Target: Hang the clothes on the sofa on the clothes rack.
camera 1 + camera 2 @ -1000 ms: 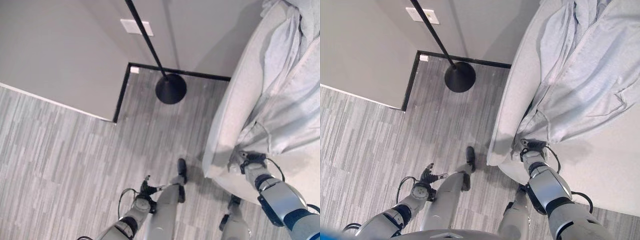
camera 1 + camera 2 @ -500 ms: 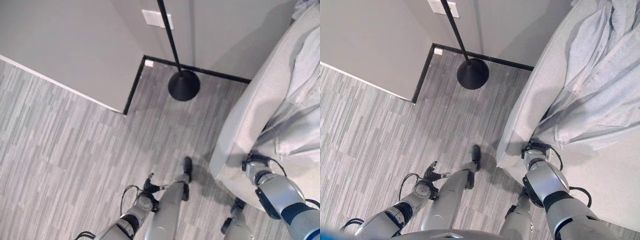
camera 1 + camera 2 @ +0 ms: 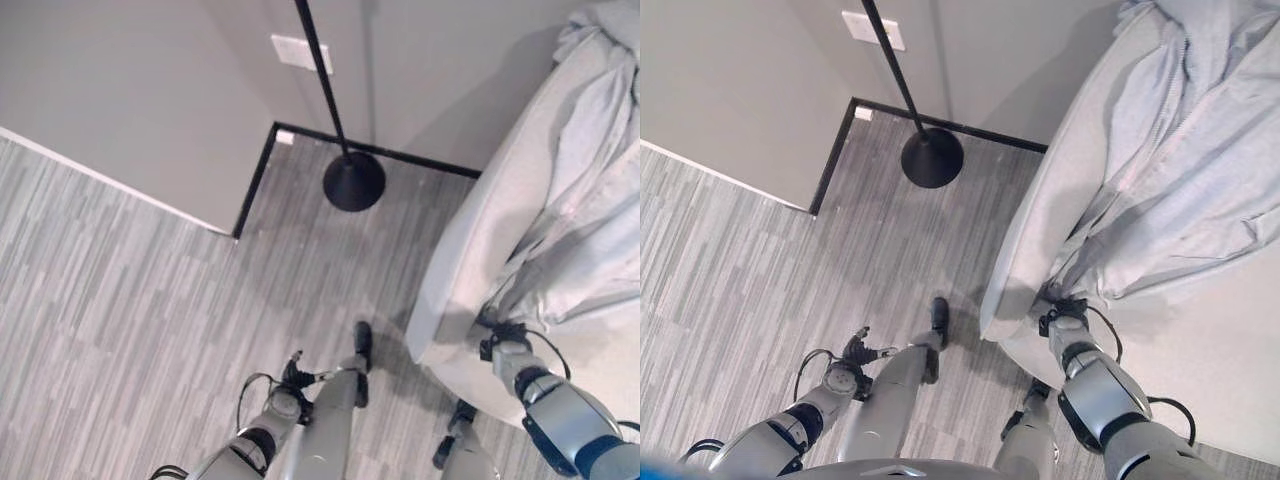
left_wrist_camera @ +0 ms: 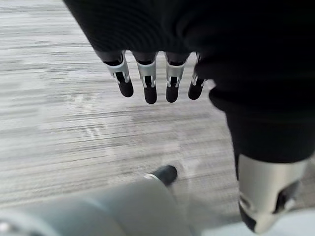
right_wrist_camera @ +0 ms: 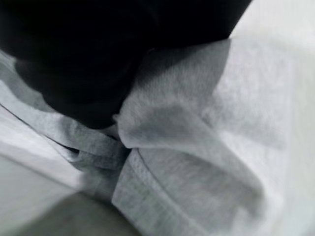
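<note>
Both hands: right hand (image 3: 1068,322) at garment (image 3: 1200,190) hem (fingers hidden) | left hand (image 4: 147,78) relaxed

We see a grey wood-grain floor (image 3: 130,300) stretching away beyond the left fingers (image 4: 147,91). Farther off, a grey wall (image 3: 130,90) carries a white wall plate (image 3: 300,52), with a black skirting strip (image 3: 252,180) along its foot.

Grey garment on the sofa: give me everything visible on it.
The pale grey soft-knit garment, with a zipper line and ribbed hem, lies crumpled and spread over the light grey sofa, draping toward its front edge. The right hand is at its lower hem; the wrist view shows bunched fabric against the hand's dark cover.
</note>
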